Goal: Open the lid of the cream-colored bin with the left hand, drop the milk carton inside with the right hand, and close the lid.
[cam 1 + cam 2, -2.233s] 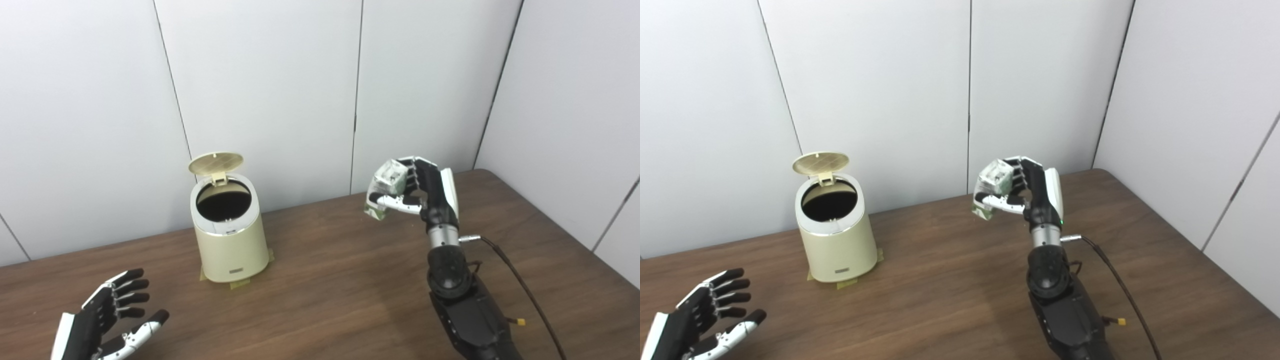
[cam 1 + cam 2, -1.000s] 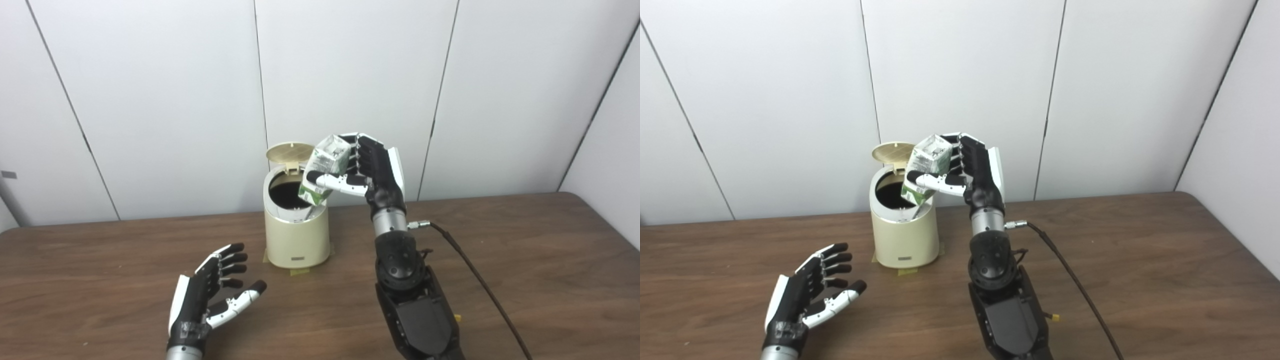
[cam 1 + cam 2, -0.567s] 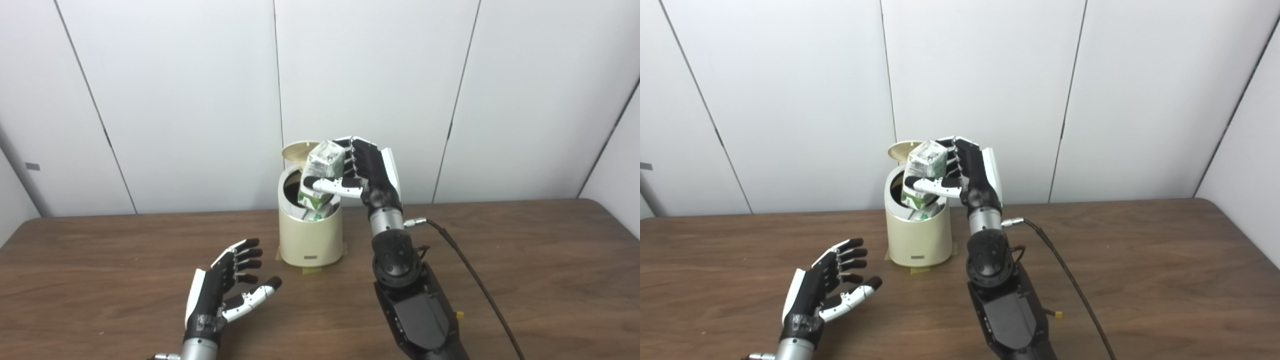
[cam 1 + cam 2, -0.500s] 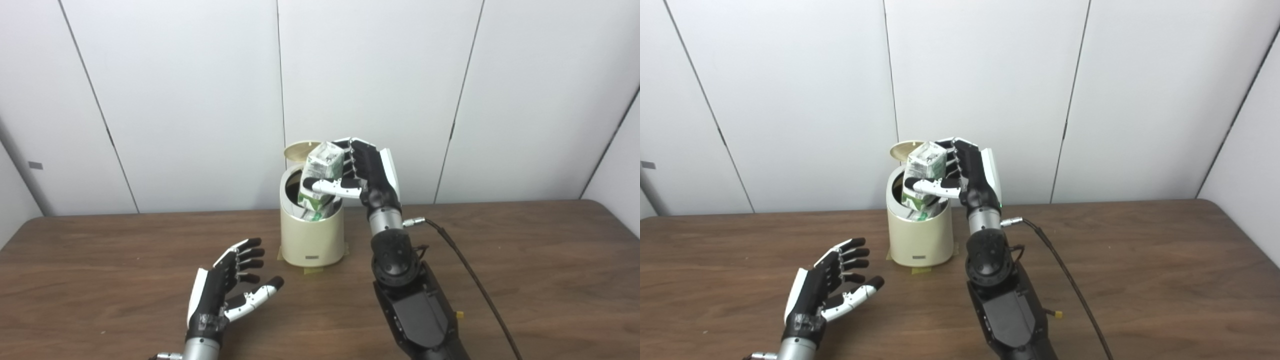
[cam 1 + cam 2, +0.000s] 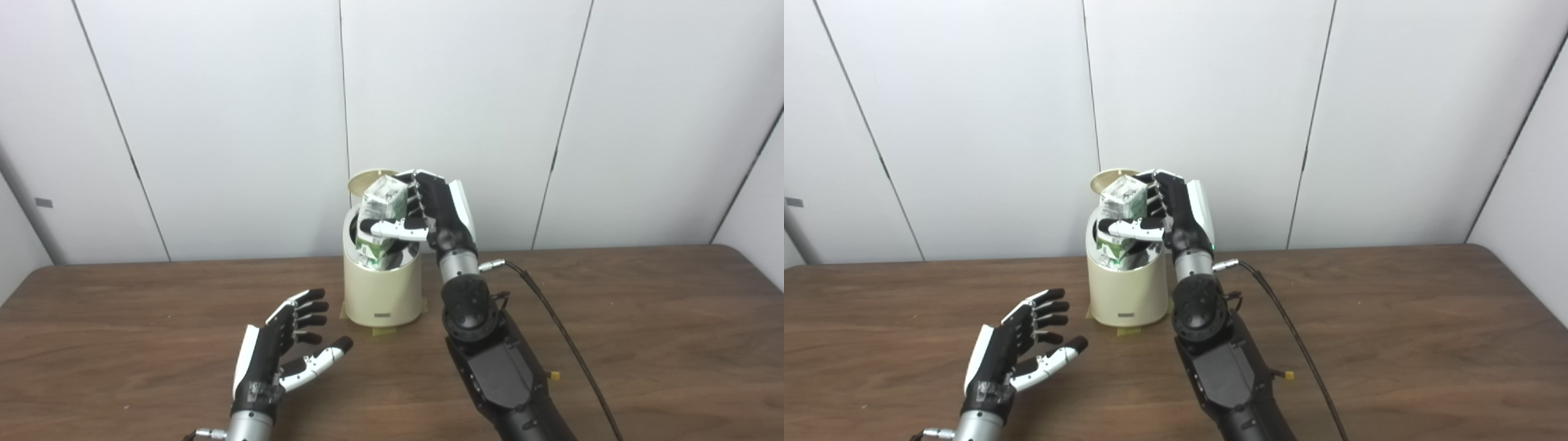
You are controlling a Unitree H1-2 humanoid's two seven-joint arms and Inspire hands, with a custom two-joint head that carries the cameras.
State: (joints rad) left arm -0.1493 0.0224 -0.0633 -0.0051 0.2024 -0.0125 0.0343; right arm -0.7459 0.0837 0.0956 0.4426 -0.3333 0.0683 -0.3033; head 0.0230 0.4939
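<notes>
Brown wood-grain table (image 5: 643, 343), smooth, back edge meeting plain white wall panels (image 5: 459, 92); rounded right rear corner in view, left rear corner in view too, near the picture's side. Wide bare wood to the right of the arms and along the front left.

Near the back edge, at centre: cream-coloured bin (image 5: 382, 294), a smooth tapered cylinder with a pale ring round its mouth, standing upright on bits of tape. Round lid (image 5: 367, 180) tipped up and back on its hinge, close to the wall, partly hidden behind the carton.

Right hand (image 5: 436, 211), black with white shell and a white thumb, clasped round a milk carton (image 5: 380, 222): white and green printed cardboard, boxy, slightly tilted. Carton held right over the bin's mouth, lower end dipped inside the rim and hidden there; how deep, impossible to tell. Fingers behind the carton mostly concealed. Thick black forearm rising from the bottom edge just right of the bin, with a dark cable (image 5: 569, 355) trailing off toward the lower right.

Left hand (image 5: 1020, 349) low over the table in front and left of the bin, well apart from it, palm turned inward, fingers spread wide, holding nothing. Wrist cut off at the bottom edge.
</notes>
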